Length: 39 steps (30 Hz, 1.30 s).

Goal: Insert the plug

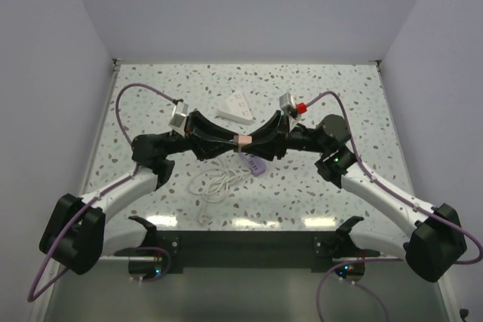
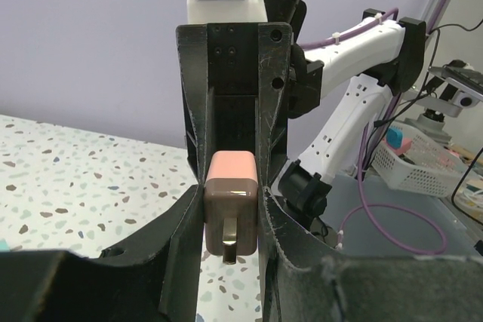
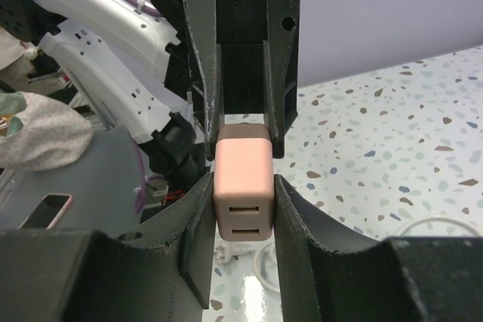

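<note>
**Charger held between both grippers, mid-table**

The pink charger block (image 1: pixel 243 141) sits off the table (image 1: pixel 339 96), at the centre where the two arms meet. Its long axis runs left-right in the top view, from one gripper to the other. The brown end with a metal prong (image 2: pixel 230 237) faces the left wrist camera. The pink end with two slots (image 3: pixel 243 224) faces the right wrist camera.

The left gripper (image 1: pixel 234 141) is narrow, fingers (image 2: pixel 181 254) pressed on both sides of the block. The right gripper (image 1: pixel 253 141) is the same, fingers (image 3: pixel 294 224) clamped on the pink end. Both sets of fingertips grip opposite ends of the block.

A white strip (image 1: pixel 239 107) lies just behind the grippers, apart from them. A loose white cable (image 1: pixel 215 182) lies on the near side, with a purple power strip beside it. There is bare tabletop far left and far right.
</note>
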Motion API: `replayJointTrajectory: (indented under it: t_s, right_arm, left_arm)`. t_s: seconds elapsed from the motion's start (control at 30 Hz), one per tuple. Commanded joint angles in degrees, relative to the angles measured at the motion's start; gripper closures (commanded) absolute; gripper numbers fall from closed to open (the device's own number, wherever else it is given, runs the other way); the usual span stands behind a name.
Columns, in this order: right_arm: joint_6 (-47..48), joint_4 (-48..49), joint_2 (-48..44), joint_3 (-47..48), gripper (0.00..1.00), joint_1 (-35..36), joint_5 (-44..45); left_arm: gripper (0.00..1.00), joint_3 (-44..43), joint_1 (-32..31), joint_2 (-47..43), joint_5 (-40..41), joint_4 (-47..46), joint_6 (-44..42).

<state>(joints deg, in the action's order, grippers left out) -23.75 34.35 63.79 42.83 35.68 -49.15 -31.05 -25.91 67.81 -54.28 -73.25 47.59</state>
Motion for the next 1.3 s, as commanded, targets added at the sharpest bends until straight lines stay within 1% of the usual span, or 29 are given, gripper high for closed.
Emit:
replayJointTrajectory:
  t_s: [0.0,0.07,0.1,0.17,0.2,0.3,0.37,0.47,0.57,0.6,0.7,0.8,0.83,0.9,0.93,1.0,1.03,1.07,1.1,1.13,1.2,1.23,1.27]
  right_arm:
    - [-0.1,1.5,-1.3,1.6,0.83,0.9,-2.5]
    - [0.3,1.4,-1.6,1.9,0.92,0.9,-2.0]
    - [0.4,1.5,-1.6,2.0,1.00,0.9,-1.8]
    - [0.4,1.7,-1.7,2.1,1.00,0.9,-1.3]
    - [0.4,1.7,-1.5,2.2,1.00,0.9,-1.0]
    - [1.0,0.2,-1.4,3.1,1.00,0.9,-0.1]
    - [3.1,-3.7,-1.6,4.4,1.00,0.9,1.5]
    - [6.6,-10.2,-2.4,6.3,1.00,0.8,3.4]
    - [10.5,-17.4,-4.3,8.0,1.00,0.7,6.0]
    - [11.7,-19.5,-4.6,8.5,1.00,0.4,8.1]
    - [15.0,-28.3,-5.1,11.8,1.00,-0.3,11.1]
    - [17.9,-33.3,-4.3,15.6,1.00,-0.8,13.5]
    - [19.4,-37.2,-3.9,16.7,1.00,-0.8,16.6]
    - [21.2,-43.2,-1.4,21.0,1.00,-0.8,19.0]
    - [22.4,-45.2,-0.3,22.6,1.00,-0.8,21.3]
    - [23.3,-50.5,4.1,27.3,1.00,-0.8,23.3]
    - [24.4,-52.1,6.2,28.8,1.00,-0.9,23.7]
    - [25.5,-53.9,7.8,30.5,1.00,-0.9,25.4]
    - [25.7,-55.6,11.8,32.2,1.00,-0.9,26.6]
    - [26.3,-59.2,13.8,35.6,1.00,-0.9,27.9]
    - [26.8,-62.5,18.1,40.9,1.00,-1.0,30.1]
    - [27.2,-65.6,22.0,42.8,1.00,-0.9,30.8]
    - [27.3,-67.0,24.1,44.3,1.00,-0.9,31.3]
  left_arm:
    - [0.74,-0.2,-0.2,0.4,2.8,-2.1,-2.8]
    - [0.67,-0.2,-0.2,0.5,3.5,-0.5,-3.2]
    - [0.56,-0.3,-0.2,0.6,3.6,-0.1,-3.9]
    - [0.47,-0.4,-0.2,0.7,3.7,0.9,-4.3]
    - [0.39,-0.6,-0.2,0.7,3.8,1.1,-4.7]
    - [0.28,-0.7,-0.2,0.8,4.3,2.5,-6.0]
    - [0.26,-0.6,0.2,0.7,5.1,4.1,-6.8]
    - [0.19,-0.2,1.8,0.0,6.0,5.9,-8.1]
    - [0.16,0.7,4.5,-0.8,5.7,5.8,-8.0]
    - [0.14,1.2,5.1,-1.2,5.6,5.7,-7.8]
    - [0.13,2.4,7.1,-2.0,4.8,5.1,-8.0]
    - [0.12,3.6,8.9,-2.9,4.4,3.9,-7.8]
    - [0.11,4.0,9.2,-3.5,4.4,4.0,-8.0]
    - [0.11,4.3,10.1,-3.9,5.2,5.0,-9.3]
    - [0.11,4.4,10.3,-4.6,5.8,7.5,-10.1]
    - [0.10,4.2,11.0,-5.3,8.0,10.7,-13.2]
    - [0.10,4.2,11.2,-5.6,8.7,13.8,-14.3]
    - [0.10,4.2,11.6,-6.4,10.6,15.2,-15.2]
    - [0.10,4.0,11.8,-6.8,11.7,16.9,-17.2]
    - [0.10,3.8,12.0,-7.3,12.8,20.0,-18.2]
    - [0.09,3.2,12.3,-8.4,16.8,23.8,-21.5]
    - [0.09,2.9,12.3,-8.8,18.2,27.2,-22.4]
    - [0.09,2.6,12.4,-9.0,21.2,28.9,-23.2]
